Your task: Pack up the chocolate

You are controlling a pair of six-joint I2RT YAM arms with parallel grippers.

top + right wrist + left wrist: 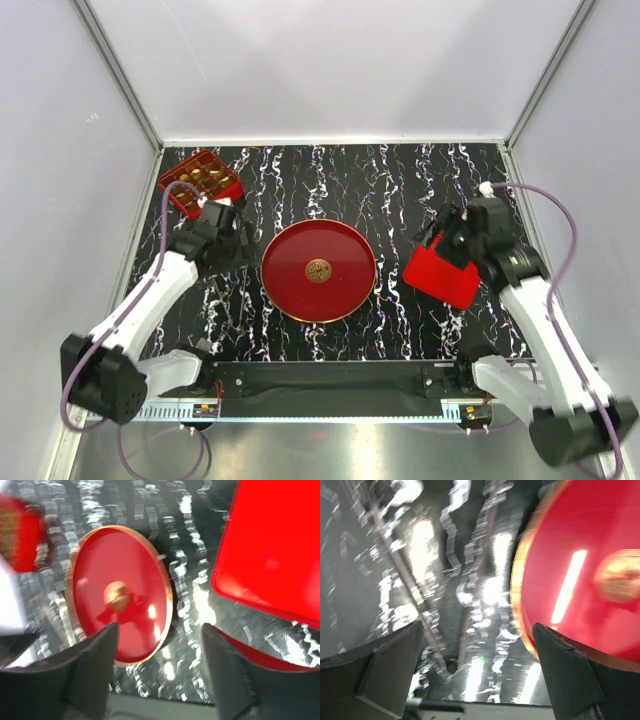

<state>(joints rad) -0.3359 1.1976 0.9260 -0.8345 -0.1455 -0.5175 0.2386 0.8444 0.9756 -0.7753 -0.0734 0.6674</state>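
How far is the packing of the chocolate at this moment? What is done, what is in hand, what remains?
Done: the chocolate sits in the red box; the red plate carries none. In hand: nothing; the left gripper and right gripper are both open and empty, the right one beside the red lid. Left: the lid lies across the plate from the box, so closing it probably remains.

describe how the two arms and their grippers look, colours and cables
Both match: the left arm and right arm have smooth white shells between bulky black joint housings. A thin purple cable loops along each. The left gripper and right gripper have broad, flat, matte dark fingers. No markings show.
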